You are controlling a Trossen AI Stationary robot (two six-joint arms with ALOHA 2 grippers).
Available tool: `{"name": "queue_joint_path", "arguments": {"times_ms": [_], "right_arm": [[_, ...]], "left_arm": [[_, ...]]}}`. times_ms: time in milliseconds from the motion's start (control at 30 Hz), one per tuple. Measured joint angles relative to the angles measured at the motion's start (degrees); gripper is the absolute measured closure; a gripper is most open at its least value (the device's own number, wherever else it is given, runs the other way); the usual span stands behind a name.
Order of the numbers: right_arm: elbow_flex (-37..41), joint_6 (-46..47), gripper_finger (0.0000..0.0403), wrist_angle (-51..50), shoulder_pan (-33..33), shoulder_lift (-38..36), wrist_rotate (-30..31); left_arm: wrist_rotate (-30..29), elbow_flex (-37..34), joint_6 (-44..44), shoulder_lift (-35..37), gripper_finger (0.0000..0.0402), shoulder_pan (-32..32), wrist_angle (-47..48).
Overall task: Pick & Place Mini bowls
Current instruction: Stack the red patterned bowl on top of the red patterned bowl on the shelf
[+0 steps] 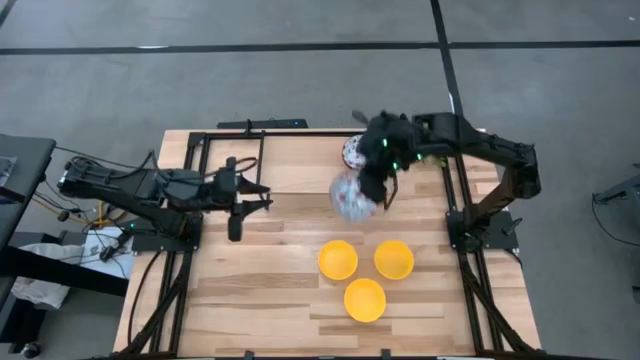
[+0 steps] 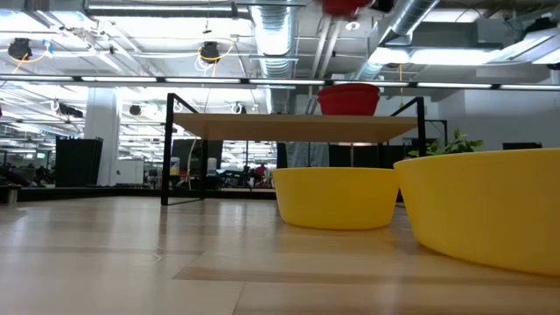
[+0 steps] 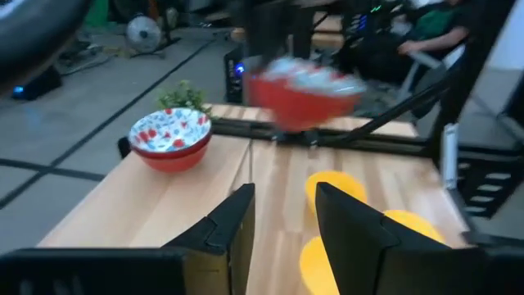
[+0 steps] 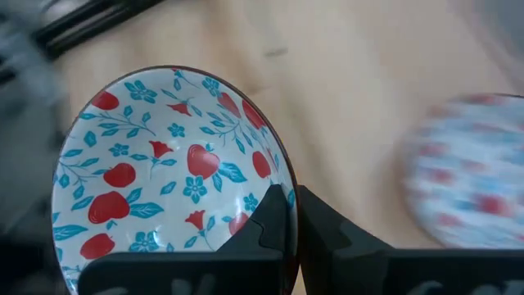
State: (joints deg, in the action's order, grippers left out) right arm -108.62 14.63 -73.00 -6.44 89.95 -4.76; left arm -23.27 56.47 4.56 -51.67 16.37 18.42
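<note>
Bowl with the red-and-blue floral pattern hangs above the wooden counter, mouth up and roughly level, round with no long axis; the right hand is clamped on its rim. Just beyond sits another floral bowl near the far edge. Three yellow bowls cluster nearer the front. The left hand, fingers apart and holding nothing, waits over the counter's left side.
</note>
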Motion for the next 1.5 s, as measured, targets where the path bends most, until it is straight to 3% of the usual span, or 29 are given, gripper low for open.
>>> {"name": "queue_joint_path", "arguments": {"times_ms": [100,367,733,867,1500], "right_arm": [[0.0,3.9,0.0403,-0.1,-3.4,0.2,3.5],[0.1,8.0,0.0403,-2.7,-13.4,1.3,5.2],[0.2,5.2,0.0403,-4.4,-24.7,5.5,3.1],[0.2,2.7,0.0403,-4.9,-27.5,6.3,-0.3],[4.3,1.3,0.0403,-4.1,-29.7,7.8,-4.2]], "left_arm": [[2.7,0.0,-0.7,2.2,0.0273,-0.7,0.0],[2.8,0.0,-4.7,6.6,0.0275,-3.5,0.0],[2.8,0.0,-4.2,7.4,0.0277,-7.5,0.0],[2.8,0.0,-4.1,7.4,0.0280,-7.5,-0.3],[2.8,0.0,-3.7,7.4,0.0280,-7.5,-0.4]]}}
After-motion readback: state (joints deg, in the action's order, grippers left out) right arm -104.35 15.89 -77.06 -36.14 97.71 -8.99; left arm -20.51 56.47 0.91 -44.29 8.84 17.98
